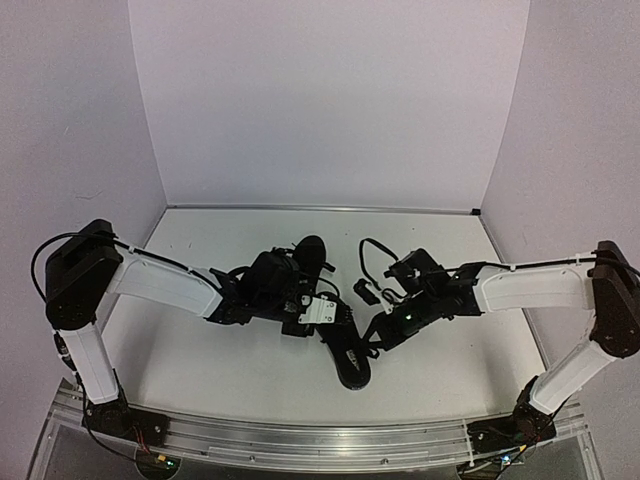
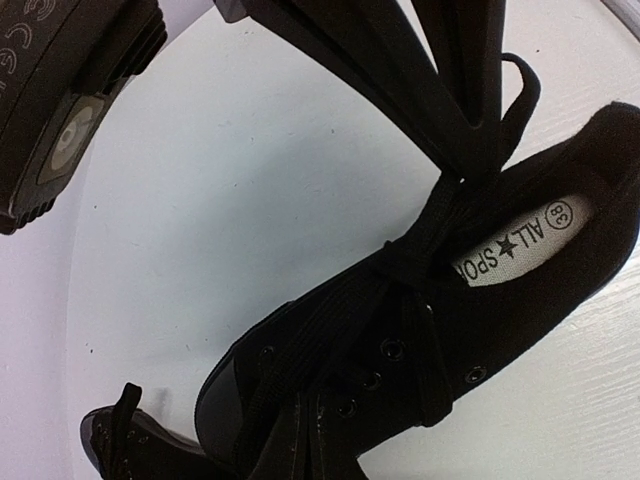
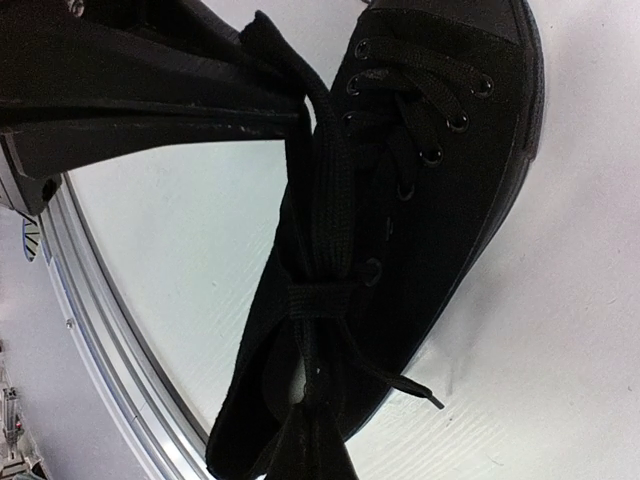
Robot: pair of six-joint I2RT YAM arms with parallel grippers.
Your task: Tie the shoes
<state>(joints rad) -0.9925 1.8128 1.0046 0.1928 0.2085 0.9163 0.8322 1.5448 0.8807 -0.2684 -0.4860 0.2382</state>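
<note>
Black lace (image 3: 333, 200) in each closed tool (image 2: 468, 165) (image 3: 300, 110)

The left arm (image 1: 165, 283) and right arm (image 1: 530, 287) wear white shells, black joints, looping black cables (image 1: 363, 248).

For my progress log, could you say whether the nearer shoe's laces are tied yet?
Not yet: the thin black laces form a bow over the black fabric low-top shoe, its loops still being pulled tight.

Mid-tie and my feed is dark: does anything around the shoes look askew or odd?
Nothing damaged or spilled. The near shoe and far shoe lie one behind the other, not side by side. One lace end trails loose onto the table.
</note>
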